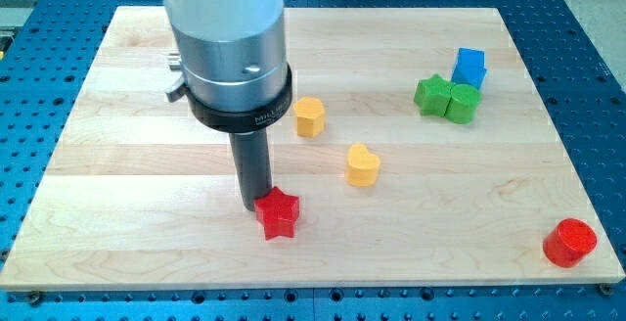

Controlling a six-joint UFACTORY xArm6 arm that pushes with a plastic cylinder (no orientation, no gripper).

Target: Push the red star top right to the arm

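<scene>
Your arm ends in a plain dark rod (no jaws to open or close), and my tip [254,206] touches the small red star-shaped block [278,213] on its left. The star sits near the bottom edge of the pale wooden board [137,164].

Arm comes down from the view's top left: wide silver cylinder, black collar ring below it, then a straight dark rod, upright. My tip [254,206] sits low on the surface (very end partly hidden), left of view centre, toward the bottom.
</scene>
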